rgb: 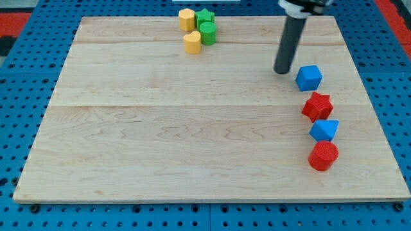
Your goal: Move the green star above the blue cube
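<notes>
Laboratory test bench: my wooden work surface [192, 141] rests on a blue perforated mounting board [26, 38], typical of robotics rigs.

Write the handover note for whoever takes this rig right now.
My tip: on the board near the view's right, just left of the blue cube, not touching it.
Green star: at the view's top edge, clustered with a yellow block, a green cylinder and a second yellow block.
Below the cube, along the right: red star, second blue block, red cylinder.
Done: nothing visible; the star sits far left of the cube.
Left: bring my tip to the star's left and push it rightward until it sits above the cube.
</notes>
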{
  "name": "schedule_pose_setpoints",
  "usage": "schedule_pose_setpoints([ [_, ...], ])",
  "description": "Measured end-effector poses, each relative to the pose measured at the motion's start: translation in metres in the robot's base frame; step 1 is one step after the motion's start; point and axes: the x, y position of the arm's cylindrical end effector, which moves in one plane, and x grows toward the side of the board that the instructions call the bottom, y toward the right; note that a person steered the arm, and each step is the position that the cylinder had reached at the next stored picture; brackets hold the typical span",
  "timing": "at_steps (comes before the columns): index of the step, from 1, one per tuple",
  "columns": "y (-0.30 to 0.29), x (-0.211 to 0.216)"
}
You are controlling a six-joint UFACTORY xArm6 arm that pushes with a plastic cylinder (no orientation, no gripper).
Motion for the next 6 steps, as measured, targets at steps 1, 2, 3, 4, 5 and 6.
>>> schedule_pose_setpoints([
  [1,-0.059,0.012],
  [2,-0.124,0.0],
  [3,-0.194,-0.05],
  [4,-0.246,-0.11],
  [5,-0.244,-0.158],
  [6,-0.226,-0.159],
])
